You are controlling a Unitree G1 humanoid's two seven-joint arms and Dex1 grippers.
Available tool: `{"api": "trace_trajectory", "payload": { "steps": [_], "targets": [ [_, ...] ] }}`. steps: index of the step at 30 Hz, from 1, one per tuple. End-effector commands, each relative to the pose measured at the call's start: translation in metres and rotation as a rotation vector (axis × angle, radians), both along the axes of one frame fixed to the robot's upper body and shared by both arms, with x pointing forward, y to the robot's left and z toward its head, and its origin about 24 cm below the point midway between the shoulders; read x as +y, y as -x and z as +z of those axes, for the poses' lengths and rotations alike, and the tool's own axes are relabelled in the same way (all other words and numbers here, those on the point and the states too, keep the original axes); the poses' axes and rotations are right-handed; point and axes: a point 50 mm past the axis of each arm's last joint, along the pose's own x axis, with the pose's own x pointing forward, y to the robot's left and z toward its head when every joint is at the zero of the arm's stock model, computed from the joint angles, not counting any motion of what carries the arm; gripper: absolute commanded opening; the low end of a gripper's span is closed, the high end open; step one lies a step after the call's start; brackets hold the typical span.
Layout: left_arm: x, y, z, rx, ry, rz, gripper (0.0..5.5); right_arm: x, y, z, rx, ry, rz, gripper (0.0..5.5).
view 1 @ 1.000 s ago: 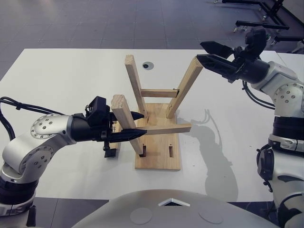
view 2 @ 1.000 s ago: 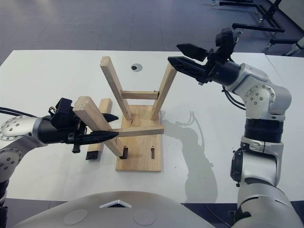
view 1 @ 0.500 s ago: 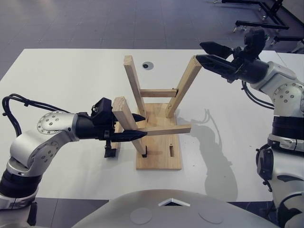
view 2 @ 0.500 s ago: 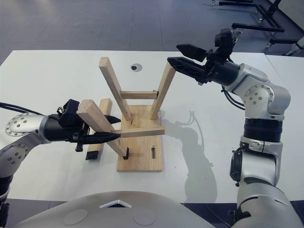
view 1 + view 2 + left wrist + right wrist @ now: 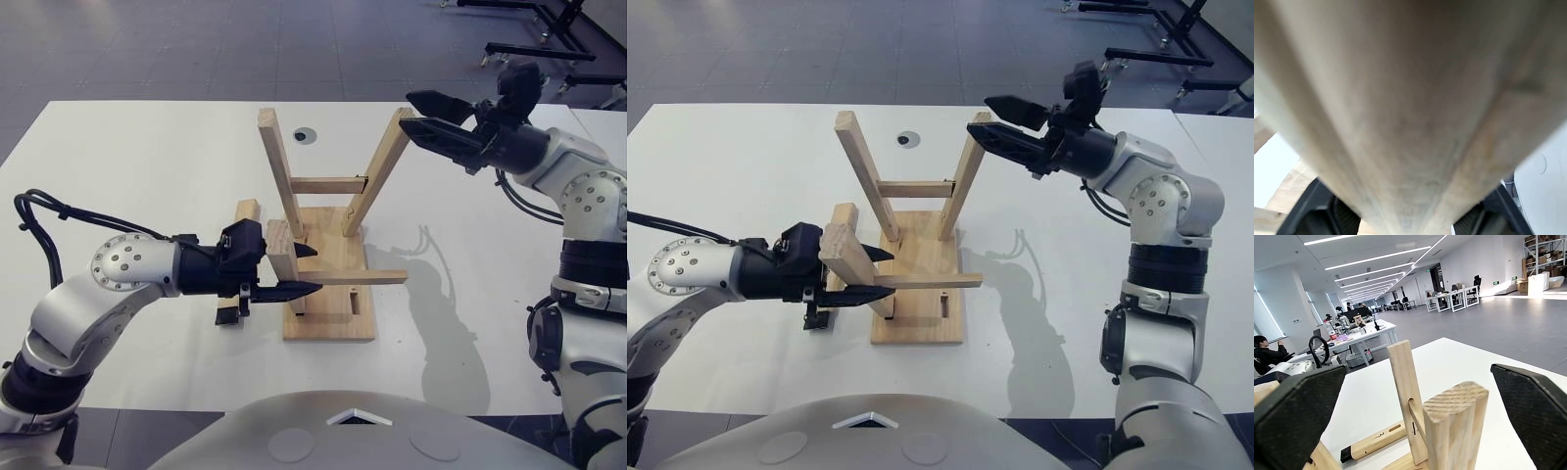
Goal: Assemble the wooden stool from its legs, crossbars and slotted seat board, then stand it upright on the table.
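Note:
The slotted seat board (image 5: pixel 333 318) lies flat on the white table. Two legs (image 5: pixel 277 166) (image 5: pixel 380 176) rise from its far end, joined by a crossbar (image 5: pixel 328 185). My left gripper (image 5: pixel 306 270) is shut on a third leg (image 5: pixel 285 257), held nearly upright over the board's near left slot. A crossbar (image 5: pixel 364 277) sticks out of that leg to the right. In the left wrist view the leg's wood (image 5: pixel 1410 98) sits right against the camera. My right gripper (image 5: pixel 408 110) is open, its fingers (image 5: pixel 1293 416) either side of the right leg's top (image 5: pixel 1454 411). A fourth leg (image 5: pixel 238 262) lies left of the board.
A small round hole (image 5: pixel 306 135) sits in the table behind the stool. Bare table (image 5: pixel 127 166) stretches left and right of the board. Black metal frames (image 5: pixel 534 49) stand on the floor beyond the far right corner.
My left gripper has moved right and swung its leg from a steep tilt to nearly upright over the board; the attached crossbar has shifted right with it. The right gripper has barely moved.

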Motion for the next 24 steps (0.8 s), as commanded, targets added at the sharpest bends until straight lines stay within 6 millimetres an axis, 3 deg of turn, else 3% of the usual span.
{"api": "trace_trajectory", "payload": {
  "steps": [1,11,16,18,24],
  "targets": [
    [0.004,0.006,-0.021,0.061,-0.066,0.066,2.06,-0.001,-0.001,0.004,-0.001,0.021,0.006,5.4],
    [-0.002,0.019,-0.045,0.095,-0.106,0.088,2.05,0.003,-0.003,0.004,0.0,0.031,0.021,5.4],
    [0.007,0.015,-0.056,0.109,-0.094,0.155,2.05,0.003,-0.002,0.002,-0.002,0.02,0.008,5.4],
    [0.013,0.01,-0.054,0.087,-0.097,0.18,2.63,0.004,-0.001,0.001,-0.004,0.015,0.002,5.4],
    [0.02,-0.003,-0.041,0.024,-0.091,0.187,3.54,0.001,0.002,-0.002,-0.016,-0.013,-0.033,5.4]
  ]
}}
